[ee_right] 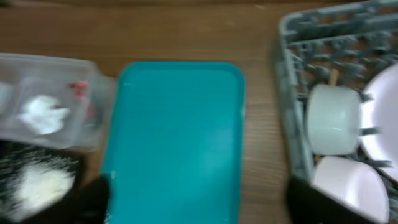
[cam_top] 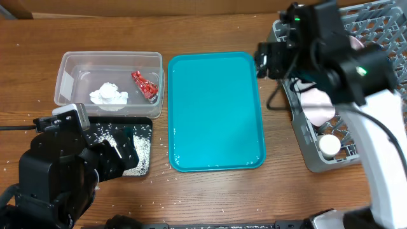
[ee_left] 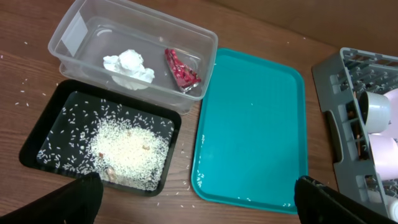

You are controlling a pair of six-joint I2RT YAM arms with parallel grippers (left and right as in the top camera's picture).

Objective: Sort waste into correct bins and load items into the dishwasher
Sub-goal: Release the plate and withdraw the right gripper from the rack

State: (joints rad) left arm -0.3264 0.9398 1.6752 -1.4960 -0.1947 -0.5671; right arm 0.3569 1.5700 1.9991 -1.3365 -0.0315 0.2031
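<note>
Left arm [cam_top: 57, 181]: dark and bulky, at the near-left corner of the counter [ee_left: 25, 81], bent over the near end of the black tray [ee_left: 46, 134], with its wrist camera tilted down toward the bins. Left claw [ee_left: 198, 186]: fingers spread wide to either side of its view, nothing between them, hanging above the counter. Right arm [cam_top: 356, 70]: its white lower link rises from the near-right edge alongside the dish rack [ee_left: 333, 81], and its black wrist sits over the rack's far-left corner, facing the teal tray [cam_top: 216, 111]. Right claw [ee_right: 199, 199]: the view is blurred, but the dark fingers stand far apart at the bottom corners and grip nothing. Clear tub [ee_left: 68, 28]: far left on the counter, just beyond the black tray; it holds the tissue wad [ee_left: 129, 67] and, beside it to the right, the red wrapper [ee_left: 180, 68]. Rice [ee_left: 127, 152]: heaped in the black tray, with loose grains across the tray floor, on the counter around it and a few on the teal tray. The teal tray lies flat between the bins and the dish rack. The rack stands at the right and carries a white cup [ee_left: 376, 107] on its side, a pink bowl [ee_left: 384, 148] just nearer than the cup, and a plate [ee_right: 385, 112] behind them.
</note>
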